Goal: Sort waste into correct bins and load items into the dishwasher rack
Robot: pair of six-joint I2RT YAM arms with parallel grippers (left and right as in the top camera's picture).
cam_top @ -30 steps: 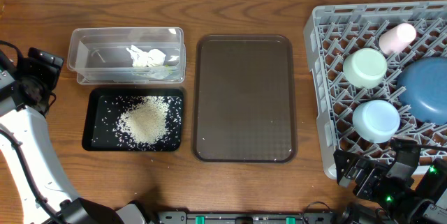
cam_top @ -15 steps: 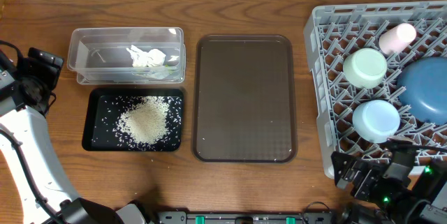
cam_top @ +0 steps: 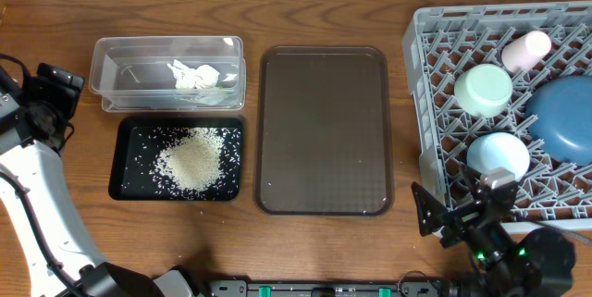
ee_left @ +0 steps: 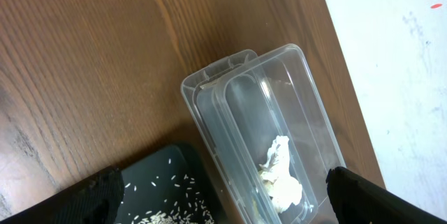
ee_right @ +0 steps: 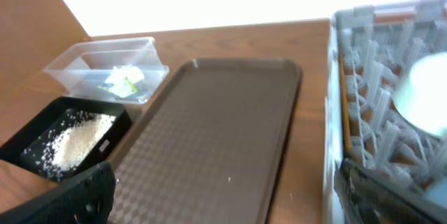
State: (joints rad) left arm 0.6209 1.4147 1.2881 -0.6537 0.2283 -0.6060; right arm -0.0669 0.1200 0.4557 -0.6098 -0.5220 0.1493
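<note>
The clear tub [cam_top: 168,75] holds a crumpled white paper scrap [cam_top: 192,76] with a yellow-green packet [ee_right: 130,86] beside it. In front of the tub, the black tray [cam_top: 129,172] carries a heap of rice grains [cam_top: 192,160]. The grey dishwasher rack [cam_top: 427,140] at the right holds the pink cup [cam_top: 525,50], mint-green bowl [cam_top: 483,90], light-blue bowl [cam_top: 498,156] and dark-blue bowl [cam_top: 564,119]. My left gripper [cam_top: 55,93] hangs open left of the tub, holding nothing. My right gripper [cam_top: 449,209] is open and holding nothing at the rack's front left corner, facing the brown tray.
A flat brown serving tray [cam_top: 324,130] lies between the bins and the rack, with nothing on it. The table's back edge meets a white wall [ee_left: 405,56]. Both arm bases sit along the front edge.
My right gripper has swung left along the front edge, from below the rack toward its front left corner. The left arm and all objects have stayed put.
</note>
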